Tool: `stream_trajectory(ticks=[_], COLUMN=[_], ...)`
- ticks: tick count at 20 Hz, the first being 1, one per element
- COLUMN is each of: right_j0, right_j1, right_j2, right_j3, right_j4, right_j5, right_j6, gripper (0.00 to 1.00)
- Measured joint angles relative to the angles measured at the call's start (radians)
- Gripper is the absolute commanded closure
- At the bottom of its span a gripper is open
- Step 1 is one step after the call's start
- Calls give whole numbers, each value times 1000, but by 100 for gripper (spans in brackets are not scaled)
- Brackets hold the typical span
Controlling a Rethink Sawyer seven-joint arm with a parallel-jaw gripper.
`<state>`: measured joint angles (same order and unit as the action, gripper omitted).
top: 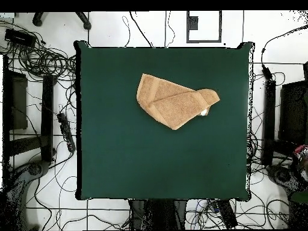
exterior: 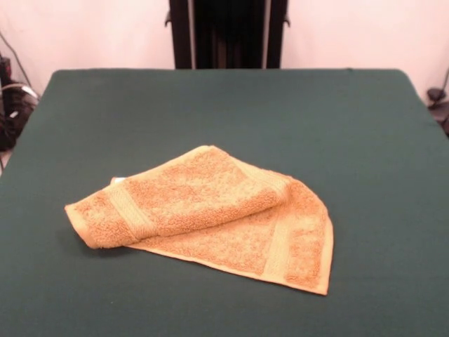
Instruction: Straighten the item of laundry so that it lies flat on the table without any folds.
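The item of laundry point(exterior: 210, 217), an orange-tan terry washcloth, lies on the dark green table point(exterior: 365, 140) a little toward the near side. It is folded over itself: an upper layer runs from its left end across the lower layer, whose right corner lies flat. A bit of white tag peeks out at its far left edge. In the overhead view the item of laundry point(top: 174, 100) lies in the upper middle of the table point(top: 120, 162), with a small white spot at its right end. The gripper shows in neither view.
The robot's dark pedestal point(exterior: 228, 34) stands behind the table's far edge. Cables and dark equipment point(top: 42, 90) lie on the floor around the table.
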<state>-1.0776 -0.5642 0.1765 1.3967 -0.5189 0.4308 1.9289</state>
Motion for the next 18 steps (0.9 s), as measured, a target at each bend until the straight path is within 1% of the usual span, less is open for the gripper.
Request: stream_trajectory(ticks=[2, 3, 6, 13, 14, 18], right_j0=[-12, -33, -49, -45, -45, -45], right_j1=[1, 1, 2, 1, 1, 1], right_j2=[16, 49, 86, 160, 170, 186], right_j3=[6, 20, 37, 75, 80, 87], right_j4=[-4, -13, -25, -47, -47, -47], right_j5=[0, 0, 0, 0, 0, 0], right_j6=[-8, -26, -41, -52, -52, -52], gripper=[100, 100, 100, 100, 0, 0])
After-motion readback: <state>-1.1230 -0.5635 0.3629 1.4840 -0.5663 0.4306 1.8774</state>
